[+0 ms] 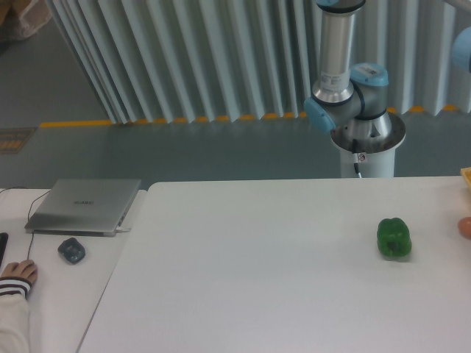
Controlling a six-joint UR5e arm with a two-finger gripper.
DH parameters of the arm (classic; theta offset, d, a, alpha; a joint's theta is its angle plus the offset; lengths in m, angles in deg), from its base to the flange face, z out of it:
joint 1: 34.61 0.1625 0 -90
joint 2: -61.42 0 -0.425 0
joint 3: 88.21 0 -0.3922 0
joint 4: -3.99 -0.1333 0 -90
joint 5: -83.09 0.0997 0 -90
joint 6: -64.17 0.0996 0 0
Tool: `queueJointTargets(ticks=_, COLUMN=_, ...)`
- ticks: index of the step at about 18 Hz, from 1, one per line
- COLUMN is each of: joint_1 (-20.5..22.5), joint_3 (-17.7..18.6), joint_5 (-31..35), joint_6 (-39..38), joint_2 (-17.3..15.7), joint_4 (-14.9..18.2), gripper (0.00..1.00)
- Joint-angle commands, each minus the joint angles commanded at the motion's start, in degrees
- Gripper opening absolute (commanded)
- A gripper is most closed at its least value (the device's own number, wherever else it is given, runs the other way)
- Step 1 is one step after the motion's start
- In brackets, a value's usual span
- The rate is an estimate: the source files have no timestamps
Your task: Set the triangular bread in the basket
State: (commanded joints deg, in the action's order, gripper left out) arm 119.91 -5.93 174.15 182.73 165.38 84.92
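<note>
The triangular bread does not show clearly. A small orange-pink sliver [466, 226] sits at the right edge of the white table [257, 257], cut off by the frame, and I cannot tell what it is. A yellow corner [466, 176] shows at the right edge farther back and is also cut off. No basket is recognisable. The arm's base [366, 140] stands behind the table's far right, and its link [335, 51] rises out of the top of the frame. The gripper is out of view.
A glossy green bell pepper [394, 237] stands on the table at the right. On a side table to the left lie a closed grey laptop [85, 206] and a dark mouse [71, 251]. A person's hand [18, 273] rests at the left edge.
</note>
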Motion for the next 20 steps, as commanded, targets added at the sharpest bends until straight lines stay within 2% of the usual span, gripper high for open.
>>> queueJointTargets(ticks=2, joint_1=-3.2, joint_3=-1.1, joint_5=-0.3, joint_6=-3.7, joint_2=1.8, joint_4=0.5, gripper=1.00)
queueJointTargets(ticks=4, joint_1=-4.1, joint_3=-1.3, joint_5=-0.5, joint_6=-5.2, joint_2=2.6, joint_4=0.1, gripper=1.00)
queueJointTargets(ticks=10, joint_1=-4.3, joint_3=-2.8, joint_5=-1.0, joint_6=-5.2, joint_2=4.0, joint_4=0.2, gripper=1.00)
queueJointTargets(ticks=20, joint_1=-4.5, joint_3=-3.1, joint_5=-1.0, joint_6=-5.2, joint_2=4.1, joint_4=0.1, gripper=1.00)
